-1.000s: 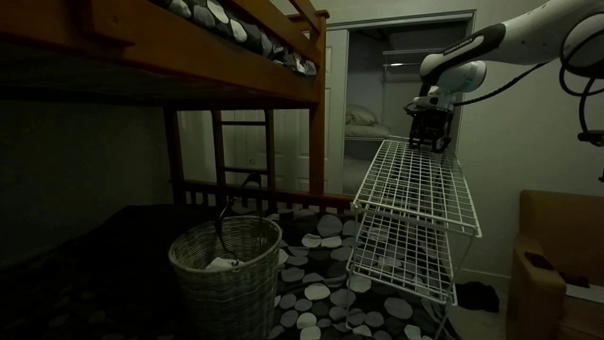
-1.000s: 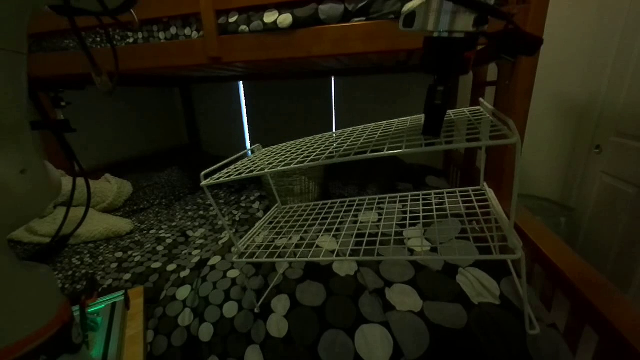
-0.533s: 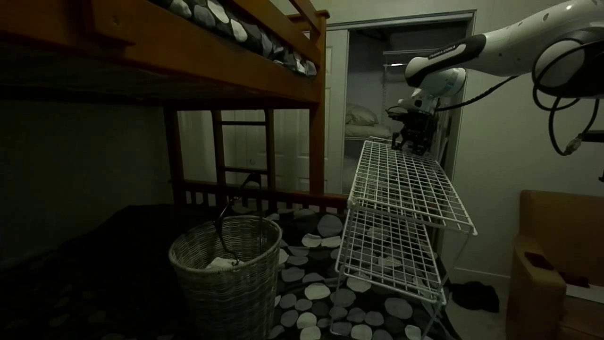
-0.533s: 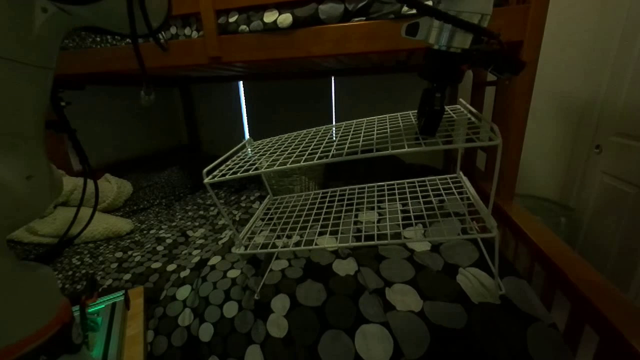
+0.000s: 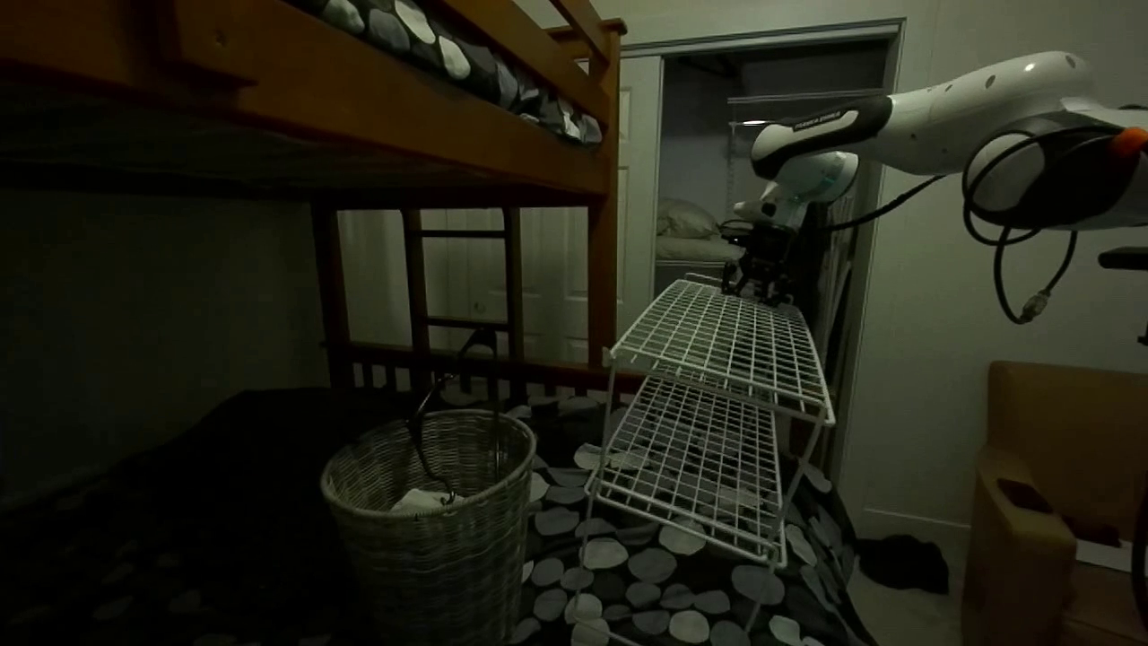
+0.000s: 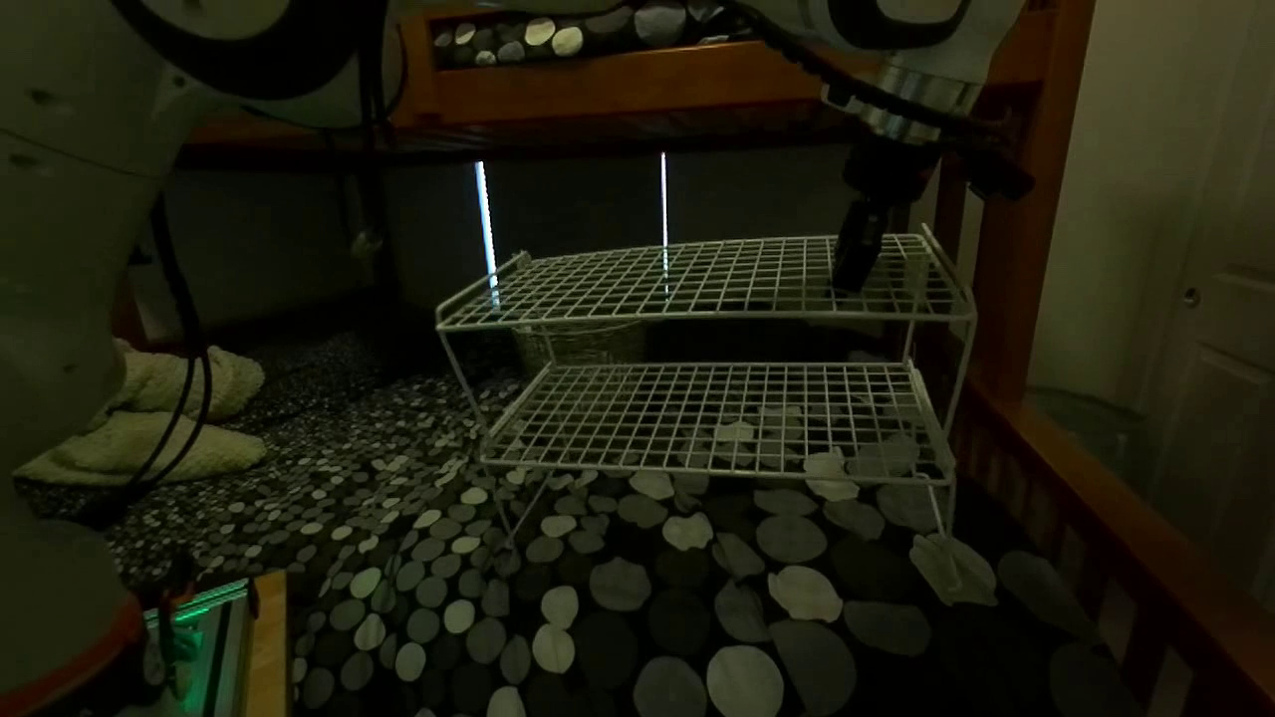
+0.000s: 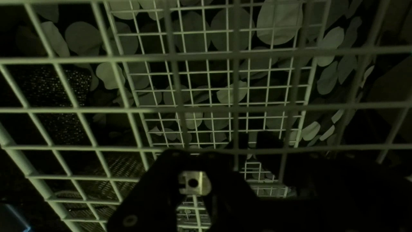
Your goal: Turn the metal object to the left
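Note:
The metal object, a pale wire rack with two grid shelves, stands on the bedspread right of the basket in an exterior view (image 5: 708,359). It also shows in an exterior view (image 6: 697,317), where its shelves look nearly level. My gripper (image 5: 756,294) points down at the rack's far end; it also shows in an exterior view (image 6: 847,287). In the wrist view, shelf wires (image 7: 206,56) cross in front of the fingertips, so the fingers poke through the top grid. The gripper (image 7: 252,141) has a narrow gap between its tips. I cannot tell whether a wire is pinched.
A woven basket (image 5: 430,556) with cloth inside stands left of the rack. The wooden bunk-bed frame (image 5: 484,135) hangs overhead. A low wooden rail (image 6: 1116,518) runs beside the rack. A tan chair (image 5: 1031,440) stands at right. Cream cloth (image 6: 189,418) lies near the arm's base.
In one exterior view my gripper has moved left and the rack has shifted and turned left with it. Its shelves look more level now. The fingers stay at the top grid.

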Controlling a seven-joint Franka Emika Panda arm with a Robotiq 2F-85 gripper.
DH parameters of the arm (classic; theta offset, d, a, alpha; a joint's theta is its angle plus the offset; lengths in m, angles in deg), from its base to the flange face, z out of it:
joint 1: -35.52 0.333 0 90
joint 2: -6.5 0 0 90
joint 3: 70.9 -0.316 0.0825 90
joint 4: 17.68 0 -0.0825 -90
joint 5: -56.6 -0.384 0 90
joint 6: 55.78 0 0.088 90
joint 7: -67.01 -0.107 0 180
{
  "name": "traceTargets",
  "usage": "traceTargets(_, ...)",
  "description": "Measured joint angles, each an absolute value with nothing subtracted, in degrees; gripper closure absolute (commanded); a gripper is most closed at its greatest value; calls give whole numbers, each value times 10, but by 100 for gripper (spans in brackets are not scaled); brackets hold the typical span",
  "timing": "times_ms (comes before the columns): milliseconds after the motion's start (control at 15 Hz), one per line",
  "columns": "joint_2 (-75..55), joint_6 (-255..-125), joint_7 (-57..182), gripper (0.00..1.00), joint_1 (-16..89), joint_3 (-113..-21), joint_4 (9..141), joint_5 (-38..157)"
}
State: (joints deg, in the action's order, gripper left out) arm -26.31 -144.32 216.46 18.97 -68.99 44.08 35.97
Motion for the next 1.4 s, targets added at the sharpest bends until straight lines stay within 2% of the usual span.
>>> traceTargets(333,-283,-1442,2199,96,189,-694,431,377)
traceTargets(400,-288,-1433,2203,57,185,-701,420,376)
traceTargets(467,-294,-1424,2204,56,184,-705,405,377)
traceTargets(600,-307,-1414,2200,45,188,-709,380,383)
traceTargets(667,-313,-1414,2194,35,192,-709,372,382)
traceTargets(867,-329,-1430,2158,22,207,-711,353,380)
traceTargets(933,-333,-1443,2145,19,212,-711,349,378)
traceTargets(1400,-339,-1507,2113,19,224,-710,346,380)
